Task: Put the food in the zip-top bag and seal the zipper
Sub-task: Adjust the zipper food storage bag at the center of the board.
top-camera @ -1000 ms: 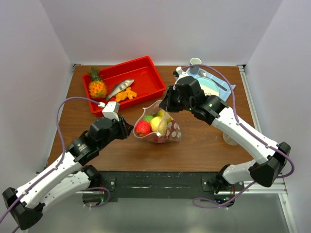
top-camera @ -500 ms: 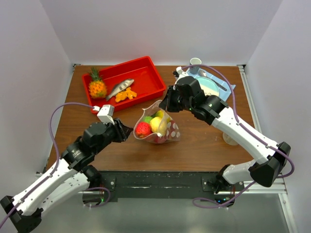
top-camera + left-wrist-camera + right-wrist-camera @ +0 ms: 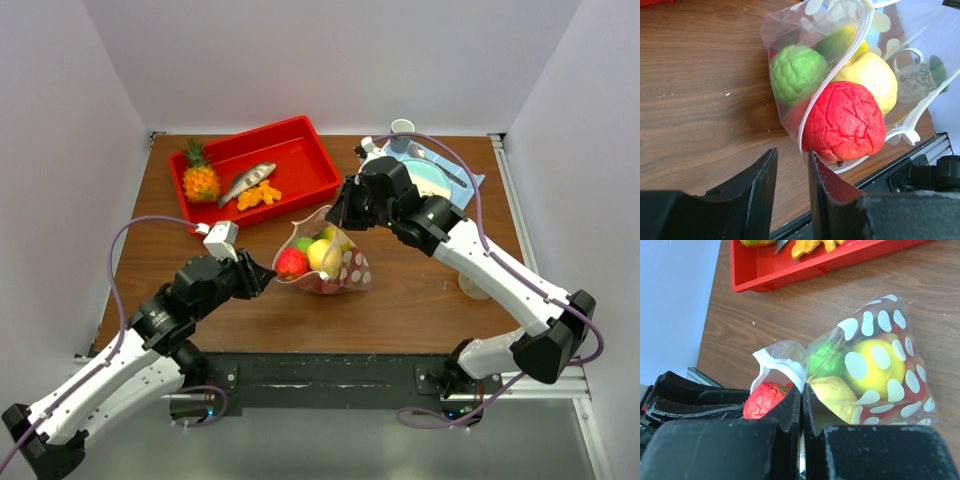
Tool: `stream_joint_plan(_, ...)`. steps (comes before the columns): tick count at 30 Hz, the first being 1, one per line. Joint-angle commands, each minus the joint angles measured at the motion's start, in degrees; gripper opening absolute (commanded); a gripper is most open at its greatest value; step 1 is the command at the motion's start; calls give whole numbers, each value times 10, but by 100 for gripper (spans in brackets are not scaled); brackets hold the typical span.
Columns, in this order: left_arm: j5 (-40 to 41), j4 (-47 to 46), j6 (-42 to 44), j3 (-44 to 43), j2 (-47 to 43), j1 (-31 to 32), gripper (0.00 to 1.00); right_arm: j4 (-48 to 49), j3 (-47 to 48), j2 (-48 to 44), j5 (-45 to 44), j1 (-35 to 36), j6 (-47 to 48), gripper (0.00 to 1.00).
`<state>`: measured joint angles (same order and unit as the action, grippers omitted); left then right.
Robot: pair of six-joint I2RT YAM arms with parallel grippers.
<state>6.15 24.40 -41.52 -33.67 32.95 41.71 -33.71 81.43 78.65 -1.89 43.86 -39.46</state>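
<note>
kim: since a second ago the left gripper (image 3: 792, 152) has shifted slightly toward the front, its tips still at the near lip of the clear dotted zip-top plastic bag (image 3: 357, 270); the right arm looks unmoved.
lee: its fingers?
kim: partly spread, bare wood between them, nothing held. the bag's mouth lies just ahead of the tips, its lip nearer the right-hand finger; touching or not, i can't tell.
lee: the food?
kim: in the bag. a crinkled round red toy fruit (image 3: 845, 125) fills the mouth straight ahead of those fingers, with a bumpy green toy fruit (image 3: 796, 72) and a smooth yellow toy fruit (image 3: 870, 82) beyond it.
lee: right side?
kim: the right gripper (image 3: 801, 390) has its fingers pressed together on the ridged clear zipper strip (image 3: 772, 360), holding the far end of the lip up.
lee: what does the next move hang on?
kim: as i judge it, that strip's long line runs from the left fingers across to the right ones, and its free end is nearest the left arm. that arm should take it, after the red fruit is nudged deeper, or the seal may not meet.
</note>
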Motion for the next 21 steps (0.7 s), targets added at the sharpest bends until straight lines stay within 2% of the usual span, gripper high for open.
stream_joint_plan(1, -5, -39, -8, 8, 11, 2, 35, 48, 29, -5, 12, -1, -10, 0)
stream_joint_plan(6, -2, -63, -6, 3, 46, 2, 35, 55, 17, -11, 15, -1, -10, 0)
stream_joint_plan(16, 22, -91, -16, -7, 94, 3, 23, 56, 18, -8, 17, 3, -15, 0)
stream_joint_plan(21, 23, -111, -12, -23, 127, 4, 21, 56, 17, -3, 17, 9, -14, 0)
